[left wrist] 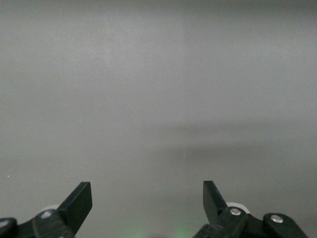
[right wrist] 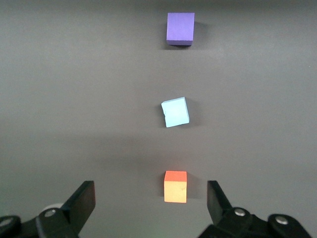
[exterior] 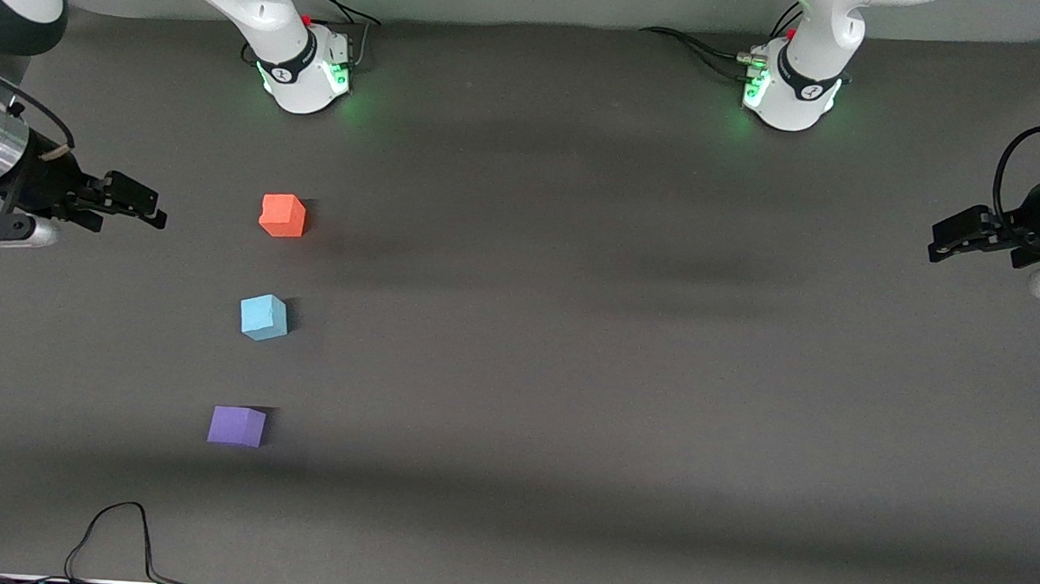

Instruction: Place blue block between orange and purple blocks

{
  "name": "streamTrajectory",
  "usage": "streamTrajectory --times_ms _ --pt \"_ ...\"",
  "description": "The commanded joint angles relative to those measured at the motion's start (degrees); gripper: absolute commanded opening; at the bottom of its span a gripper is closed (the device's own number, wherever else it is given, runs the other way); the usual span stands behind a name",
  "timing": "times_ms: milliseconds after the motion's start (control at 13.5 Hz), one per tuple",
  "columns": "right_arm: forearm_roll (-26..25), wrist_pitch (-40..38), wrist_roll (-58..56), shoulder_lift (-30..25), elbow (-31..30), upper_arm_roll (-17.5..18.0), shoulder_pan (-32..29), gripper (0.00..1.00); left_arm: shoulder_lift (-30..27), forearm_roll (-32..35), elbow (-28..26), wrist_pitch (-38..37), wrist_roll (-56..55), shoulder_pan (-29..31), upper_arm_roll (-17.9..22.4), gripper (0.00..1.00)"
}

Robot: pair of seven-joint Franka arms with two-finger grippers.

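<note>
The job looks done. The blue block [exterior: 263,317] sits on the table between the orange block [exterior: 283,215] and the purple block [exterior: 236,425], in 1 line. Nothing more to move, I think. The right gripper [exterior: 133,201] waits spread and empty, near the orange block. The left gripper [exterior: 961,236] waits spread, well apart.

Both arms run off the front view's edges at 9 and 3 o'clock. In each wrist view only the jaws' tips show, at 6 o'clock. A cable [exterior: 112,542] leaves the bottom edge.
</note>
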Motion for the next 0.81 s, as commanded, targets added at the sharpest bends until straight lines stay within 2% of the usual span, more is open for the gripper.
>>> streamTrajectory --times_ms 0,369,591,739 --pt "-1.57 1.40 1.05 -0.32 -0.34 0.81 -0.41 1.00 -0.67 0.46 -0.89 1.07 0.44 -0.19 0.14 1.00" --pt "-1.75 0.70 1.31 0.04 0.99 0.90 -0.67 1.00 -0.67 0.29 -0.98 1.33 0.44 -0.10 0.14 1.00" --pt "-1.83 -1.57 6.40 0.04 1.08 1.07 -0.41 1.00 -0.67 0.20 -0.98 1.33 0.35 -0.10 0.14 1.00" --pt "-4.10 -2.20 6.15 0.04 1.34 1.16 -0.41 1.00 -0.67 0.20 -0.98 1.42 0.35 -0.10 0.14 1.00"
